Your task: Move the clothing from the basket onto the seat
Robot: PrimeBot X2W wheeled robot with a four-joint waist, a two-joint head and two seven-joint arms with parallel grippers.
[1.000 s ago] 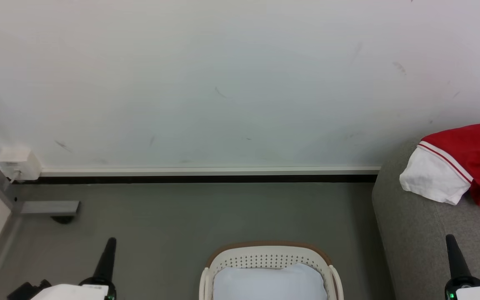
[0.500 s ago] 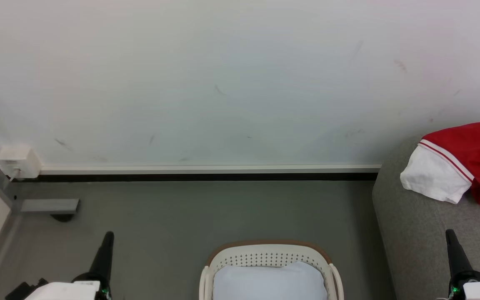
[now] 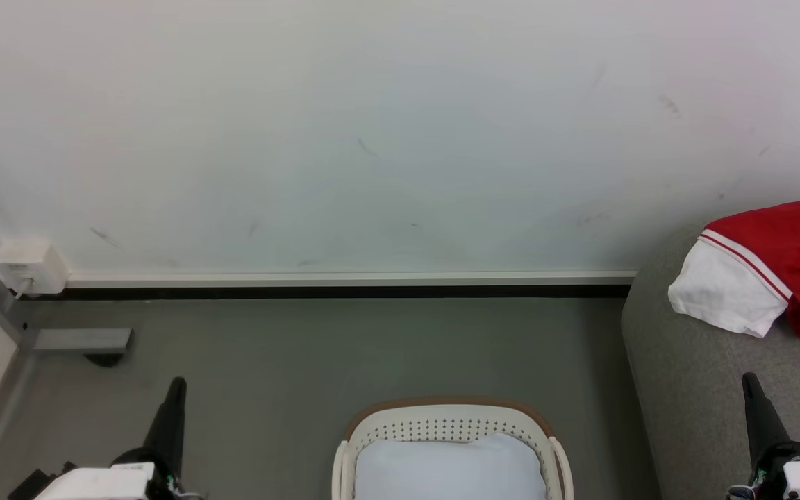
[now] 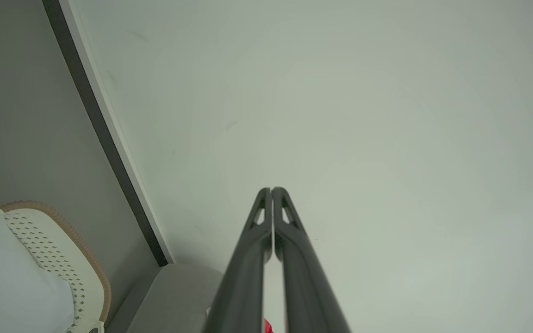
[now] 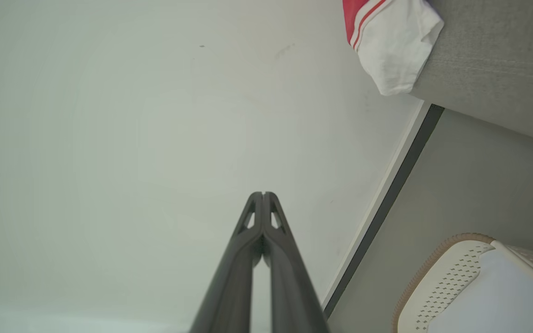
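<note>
The red and white clothing (image 3: pixel 771 272) lies on the grey seat (image 3: pixel 698 396) at the right edge of the head view; its white sleeve (image 5: pixel 393 44) hangs at the seat's end (image 5: pixel 493 69). The white perforated basket (image 3: pixel 450 428) with a brown rim stands on the floor at bottom centre, and its white liner (image 3: pixel 450 469) shows inside. My left gripper (image 3: pixel 178 382) is shut and empty, left of the basket. My right gripper (image 3: pixel 748 379) is shut and empty, over the seat's front. Both wrist views show the fingers (image 4: pixel 271 190) (image 5: pixel 263 194) pressed together well short of the wall.
A white wall (image 3: pixel 372 139) with a skirting board (image 3: pixel 344 280) faces me beyond grey floor (image 3: pixel 344 354). A white socket box (image 3: pixel 30 265) and a metal frame foot (image 3: pixel 80 340) sit at the far left.
The picture has shifted a little: both gripper tips stand higher in the view and their pale wrists have slid outward. Basket, clothing and seat lie as before.
</note>
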